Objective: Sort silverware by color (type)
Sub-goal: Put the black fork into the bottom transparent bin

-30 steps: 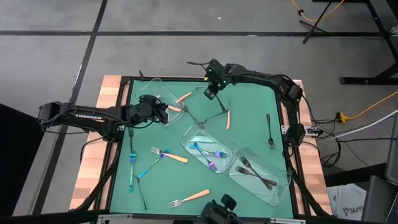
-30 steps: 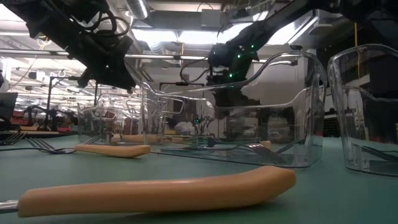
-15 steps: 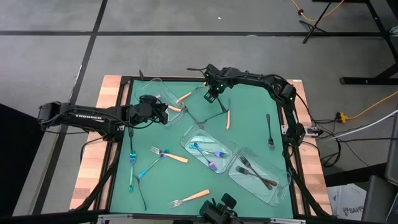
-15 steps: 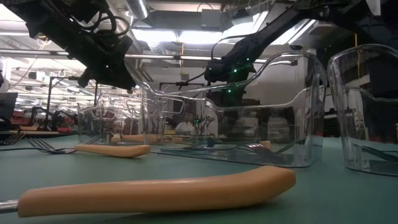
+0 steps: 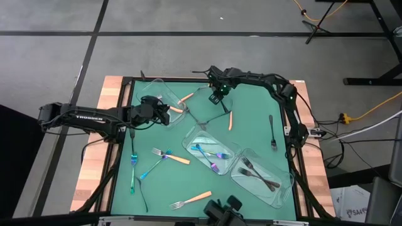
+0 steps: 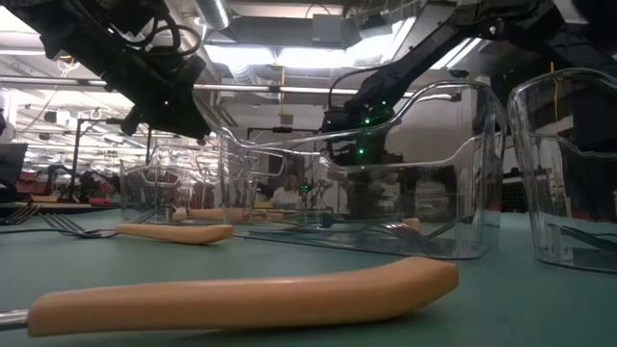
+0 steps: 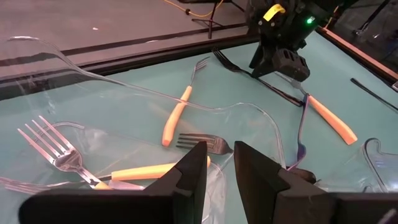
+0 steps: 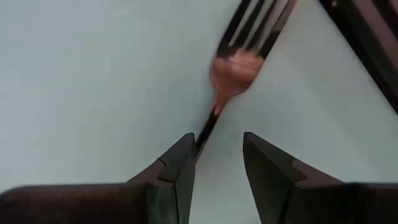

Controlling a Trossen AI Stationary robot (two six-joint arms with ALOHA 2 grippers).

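Note:
A dark fork (image 8: 237, 68) lies on the green mat near the far edge, also seen as the dark fork (image 7: 292, 93). My right gripper (image 8: 217, 140) points down just above it, open. Its fingers stand either side of the fork's neck, and the tines lie beyond the tips. It is also seen as my right gripper (image 5: 217, 95). My left gripper (image 7: 221, 149) hovers at the far-left clear tray (image 5: 151, 94), open by a narrow gap with nothing between its fingers. An orange-handled fork (image 7: 149, 170) lies there under it. A grey fork head (image 7: 204, 144) lies just beyond its fingertips.
A clear tray (image 5: 202, 112) stands beside my left gripper. The middle tray (image 5: 191, 145) holds blue-purple pieces, and the near-right tray (image 5: 282, 182) holds dark forks. Loose orange-handled forks (image 5: 186, 98) (image 5: 171, 156) (image 5: 191, 199), blue pieces (image 5: 133, 168) and a dark fork (image 5: 272, 133) lie on the mat.
My right gripper has gone down toward the dark fork at the far edge and tipped more steeply downward. The gap between its fingers is unchanged.

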